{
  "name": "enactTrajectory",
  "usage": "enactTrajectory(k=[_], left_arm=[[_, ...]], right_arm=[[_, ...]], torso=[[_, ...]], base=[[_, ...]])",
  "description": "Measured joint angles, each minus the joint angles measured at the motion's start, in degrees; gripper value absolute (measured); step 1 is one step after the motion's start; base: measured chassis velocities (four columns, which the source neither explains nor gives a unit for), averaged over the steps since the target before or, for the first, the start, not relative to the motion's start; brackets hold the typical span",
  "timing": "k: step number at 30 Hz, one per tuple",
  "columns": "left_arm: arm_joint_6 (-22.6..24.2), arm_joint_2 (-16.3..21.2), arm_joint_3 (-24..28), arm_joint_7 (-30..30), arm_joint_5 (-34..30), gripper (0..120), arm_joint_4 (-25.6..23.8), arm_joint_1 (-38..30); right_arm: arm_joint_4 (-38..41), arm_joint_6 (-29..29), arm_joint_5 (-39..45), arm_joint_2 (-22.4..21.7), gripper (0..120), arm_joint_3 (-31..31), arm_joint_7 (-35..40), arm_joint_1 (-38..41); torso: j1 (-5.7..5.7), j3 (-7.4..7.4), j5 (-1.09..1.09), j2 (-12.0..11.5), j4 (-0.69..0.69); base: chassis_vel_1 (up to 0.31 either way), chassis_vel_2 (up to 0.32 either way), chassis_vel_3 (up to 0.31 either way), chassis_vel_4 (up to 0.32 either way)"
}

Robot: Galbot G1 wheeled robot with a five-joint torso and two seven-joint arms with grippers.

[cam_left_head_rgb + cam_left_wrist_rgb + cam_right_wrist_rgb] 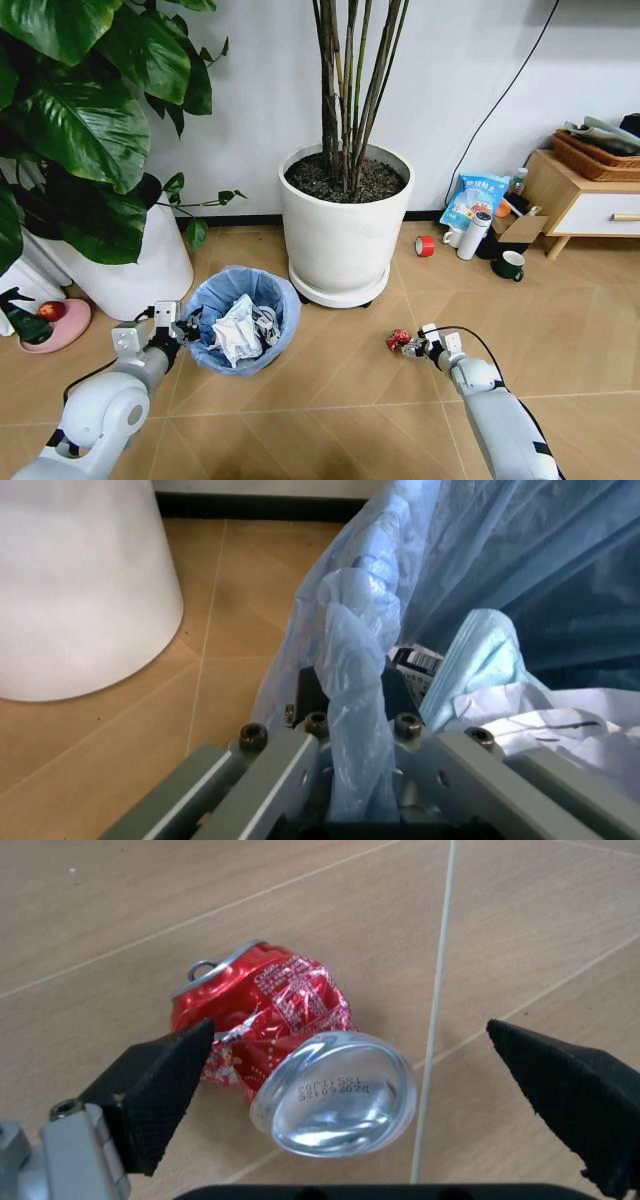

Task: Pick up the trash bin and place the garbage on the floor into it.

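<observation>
Right gripper (350,1087), jaws wide open, straddles the crushed red can (285,1046) lying on the floor (120,907), silver base toward the camera. Left gripper (350,727) jaws pinch the trash bin (243,318) liner rim.

**Where everything sits on the floor**

The trash bin (243,318) stands on the floor (340,390) left of centre, just in front of the gap between two plant pots; the bigger pot (345,225) is behind and to its right, the other pot (125,265) behind and to its left; crumpled paper (238,330) lies inside the bin; the left gripper (183,328) is at the bin's left rim, clamped on the bag (350,705) folded over it; the crushed can (399,339) lies on the floor well to the bin's right, in front of the bigger pot; the right gripper (412,347) is at the can, its fingers (160,1091) spread to either side of it; a tape roll (425,245) lies farther back on the right, near a snack bag (474,200) and a low cabinet (580,195).
</observation>
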Motion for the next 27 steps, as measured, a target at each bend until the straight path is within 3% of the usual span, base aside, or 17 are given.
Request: enactTrajectory(k=[2, 5, 8, 9, 15, 27], left_arm=[[-0.01, 0.0, 0.03, 0.01, 0.0, 0, 0.03, -0.06], [-0.02, 0.06, 0.12, 0.03, 0.0, 0, 0.17, -0.37], [-0.02, 0.15, 0.14, 0.06, -0.01, 0, 0.25, -0.49], [-0.02, 0.19, 0.16, 0.07, -0.01, 0, 0.27, -0.56], [-0.06, 0.17, 0.19, 0.09, -0.03, 0, 0.32, -0.62], [-0.08, 0.28, 0.08, 0.09, -0.04, 0, -0.14, -0.29]], right_arm=[[-0.48, 0.01, -0.06, 0.11, 97, 0.07, 0.01, 0.29], [-2.5, 0.26, -0.22, 0.43, 81, 0.48, -0.02, 1.37], [-3.28, 0.4, -0.22, 0.58, 74, 0.9, -0.02, 1.8], [-3.57, 0.41, -0.22, 0.63, 65, 1.15, -0.01, 1.92], [-3.3, 0.49, -0.29, 0.69, 51, 1.44, 0.0, 1.32], [-1.36, 0.13, 0.69, 0.96, 50, 2.05, 1.6, -0.34]], torso=[[0.0, 0.0, 0.0, 0.0, 0.0], [0.0, 0.0, 0.0, 0.0, 0.0], [0.0, 0.0, 0.0, 0.0, 0.0], [-0.01, -0.01, -0.03, 0.0, 0.0], [-0.01, -0.01, -0.03, 0.02, 0.0], [-0.01, 0.0, 0.02, 0.01, 0.01]], base=[[0.0, 0.0, 0.0, 0.0], [0.0, 0.0, 0.0, 0.0], [0.0, 0.0, 0.0, 0.0], [0.0, 0.0, 0.0, 0.0], [0.0, 0.0, 0.0, 0.0], [0.0, 0.0, 0.0, 0.0]])
